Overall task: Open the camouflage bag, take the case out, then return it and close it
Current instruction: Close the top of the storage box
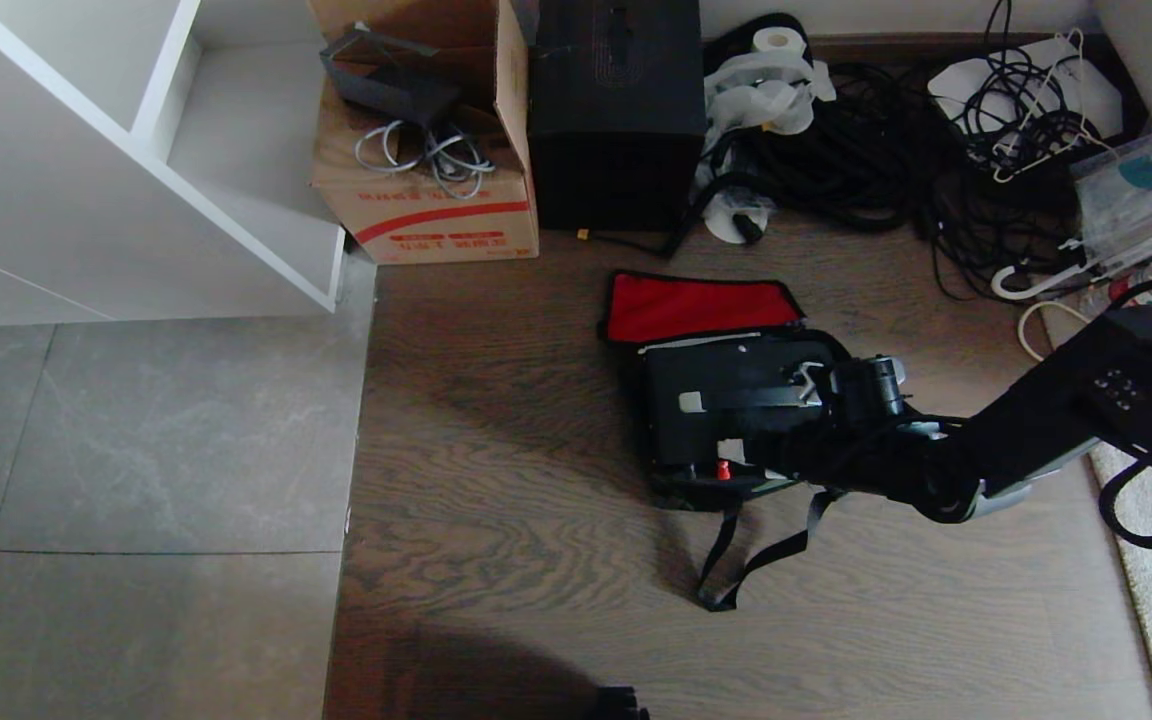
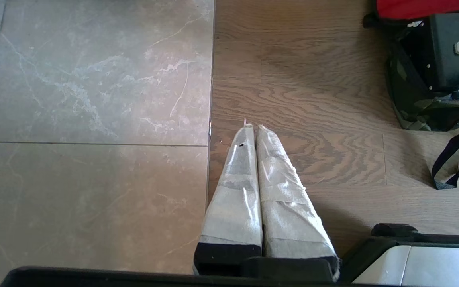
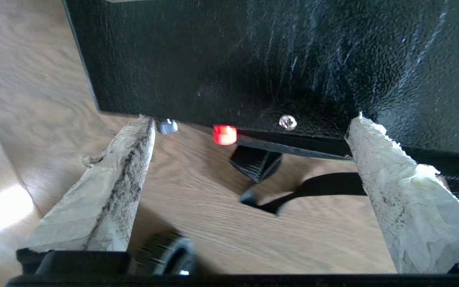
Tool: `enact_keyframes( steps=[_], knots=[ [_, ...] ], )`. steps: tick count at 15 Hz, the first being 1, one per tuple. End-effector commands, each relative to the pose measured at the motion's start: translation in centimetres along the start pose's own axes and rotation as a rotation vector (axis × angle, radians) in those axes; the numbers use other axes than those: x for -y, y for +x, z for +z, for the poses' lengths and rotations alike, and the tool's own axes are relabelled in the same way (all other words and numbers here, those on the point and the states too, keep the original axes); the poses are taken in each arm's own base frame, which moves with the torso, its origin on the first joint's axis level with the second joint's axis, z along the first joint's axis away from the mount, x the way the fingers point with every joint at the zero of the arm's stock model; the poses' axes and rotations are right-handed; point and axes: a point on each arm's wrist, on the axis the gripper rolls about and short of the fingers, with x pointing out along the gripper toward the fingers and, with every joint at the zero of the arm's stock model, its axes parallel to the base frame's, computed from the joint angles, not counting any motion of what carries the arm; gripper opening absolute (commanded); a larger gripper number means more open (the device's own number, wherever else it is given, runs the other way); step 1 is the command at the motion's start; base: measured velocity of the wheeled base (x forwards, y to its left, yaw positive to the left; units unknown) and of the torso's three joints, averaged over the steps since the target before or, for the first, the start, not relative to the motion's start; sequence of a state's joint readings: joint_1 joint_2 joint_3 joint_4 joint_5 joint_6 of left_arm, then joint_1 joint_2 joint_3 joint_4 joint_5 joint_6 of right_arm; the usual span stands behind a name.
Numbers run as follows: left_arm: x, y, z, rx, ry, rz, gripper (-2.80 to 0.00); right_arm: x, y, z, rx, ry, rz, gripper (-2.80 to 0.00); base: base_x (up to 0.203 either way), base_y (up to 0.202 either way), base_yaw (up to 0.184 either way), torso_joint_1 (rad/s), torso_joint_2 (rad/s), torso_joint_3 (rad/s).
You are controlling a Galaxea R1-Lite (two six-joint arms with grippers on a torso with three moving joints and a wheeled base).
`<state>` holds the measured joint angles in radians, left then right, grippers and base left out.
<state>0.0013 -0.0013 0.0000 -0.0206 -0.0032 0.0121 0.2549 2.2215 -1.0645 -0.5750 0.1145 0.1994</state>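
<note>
The bag [image 1: 681,488] lies open on the wood floor, near the middle of the planks, its red-lined lid [image 1: 701,306] thrown back flat toward the wall. Inside it sits the case [image 1: 726,400], black and flat, filling nearly the whole bag; camouflage fabric shows only as a thin rim along the near edge. A small red latch [image 1: 723,470] shows at the case's near edge, and a silver-ended handle [image 1: 751,398] lies across its top. 2 black straps [image 1: 751,560] trail from the bag toward the robot across the planks.

The right claw [image 3: 249,131] hangs at the case's near edge, its 2 taped fingers [image 3: 110,187] spread wide, 1 on either side of the latch, with nothing between them. Whether the tips touch the case cannot be told. In the head view the right arm reaches in over the bag from the right side.

The left claw [image 2: 252,126] is parked low over the seam between wood floor and grey tile, well apart from the bag, fingers pressed together and holding nothing.

Against the far wall stand a cardboard box [image 1: 431,150] holding a grey cable and a dark tray, and beside it a tall black box [image 1: 616,110]. A tangle of black cables [image 1: 876,150] fills the far right corner.
</note>
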Motion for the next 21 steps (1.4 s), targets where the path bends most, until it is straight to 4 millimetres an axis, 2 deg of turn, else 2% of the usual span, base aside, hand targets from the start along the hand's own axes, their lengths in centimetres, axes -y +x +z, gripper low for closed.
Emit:
enact_keyframes(
  steps=[1,8,15,21],
  knots=[
    [0.0,0.1,-0.3,-0.010,0.000,-0.001,-2.80,0.1,0.2,-0.6,-0.022,-0.070,-0.005,0.00,0.000,0.000,0.000,0.000,0.00,0.000],
    [0.0,0.1,-0.3,-0.010,0.000,0.000,-2.80,0.0,-0.5,-2.3,-0.065,-0.318,-0.029,0.00,0.000,0.000,0.000,0.000,0.00,0.000],
    [0.0,0.1,-0.3,-0.010,0.000,-0.001,-2.80,-0.3,0.1,-2.3,-0.012,-0.345,-0.052,0.00,0.000,0.000,0.000,0.000,0.00,0.000],
    [0.0,0.1,-0.3,-0.010,0.000,0.000,-2.80,0.2,0.1,-3.6,-0.054,-0.471,-0.060,0.00,0.000,0.000,0.000,0.000,0.00,0.000]
  ],
)
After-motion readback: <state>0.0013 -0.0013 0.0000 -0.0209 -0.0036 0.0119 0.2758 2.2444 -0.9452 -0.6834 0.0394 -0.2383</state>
